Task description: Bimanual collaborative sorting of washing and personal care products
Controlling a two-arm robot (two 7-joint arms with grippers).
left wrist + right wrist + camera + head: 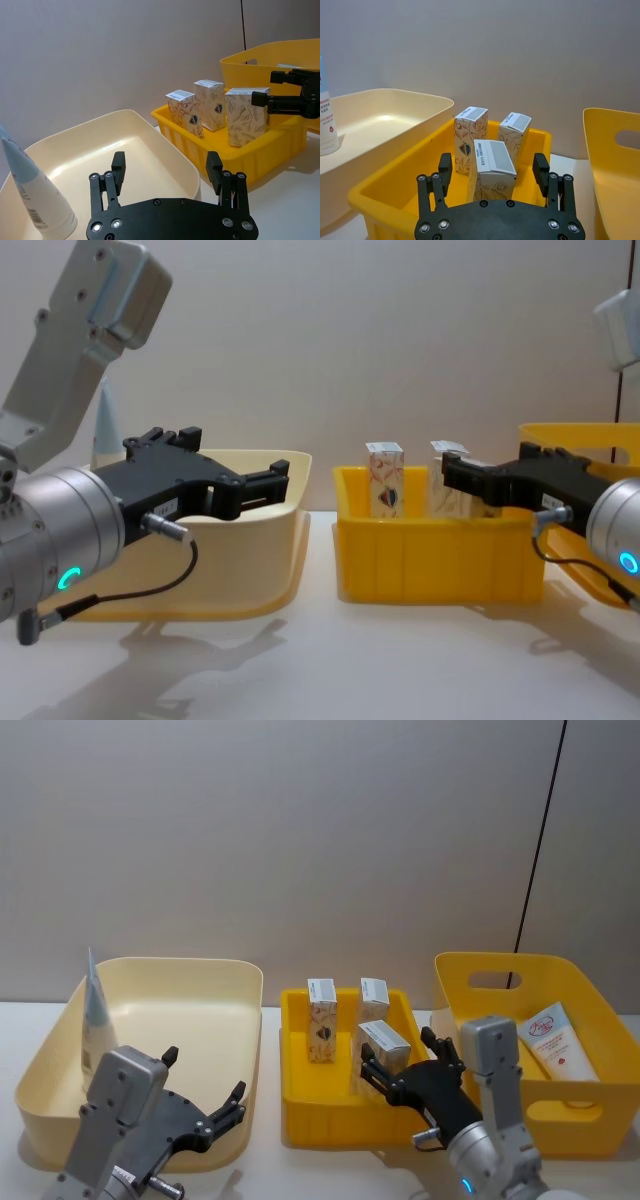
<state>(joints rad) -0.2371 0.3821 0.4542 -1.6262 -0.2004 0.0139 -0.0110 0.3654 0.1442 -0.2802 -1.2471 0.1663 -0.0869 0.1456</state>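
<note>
Left end effector [205,1075]: fingers spread wide, nothing held; it hangs over the near rim of the cream bin [200,970], pointing forward and slightly inward

Right end effector [398,1055]: fingers spread wide, nothing gripped; it reaches into the centre yellow bin [330,1115] from the near right side

Near carton [384,1042]: upright between the two fingers of the right end effector; in the right wrist view a gap shows on each side, so neither finger touches it

Far-left carton [322,1005]: upright in the same bin, beyond the right end effector and to its left, apart from the near carton

Far-right carton [373,997]: upright, straight beyond the right end effector, just behind the near carton and beside the far-left carton

Upright tube [95,1015]: pale blue and white, standing crimped end up at the left wall of the cream bin, ahead of the left end effector and to its left, well apart from the fingers

Lying tube [556,1040]: white with red print, resting tilted inside the right yellow bin [590,990], to the right of the right end effector and beyond its arm

Bins: all three stand in a row on the white tabletop [265,1175], the centre yellow bin between the two end effectors

Cream bin contents: only the upright tube, ahead of the left end effector
</note>
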